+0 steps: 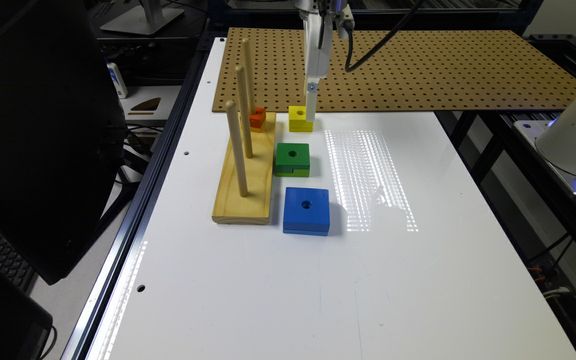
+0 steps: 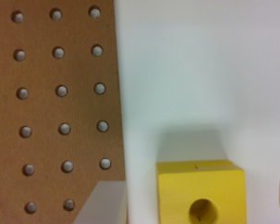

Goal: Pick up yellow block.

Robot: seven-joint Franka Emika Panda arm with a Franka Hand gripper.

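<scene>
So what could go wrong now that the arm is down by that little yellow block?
The gripper sits at the edge of the yellow block on the exterior view's right rather than centred over it, so it might nudge or tip the block instead of gripping it. A pushed block could slide toward the orange-red block and the wooden peg base close by. The pegboard edge lies right behind, which a finger might catch.

The yellow block is cut off by the wrist view's edge.
</scene>
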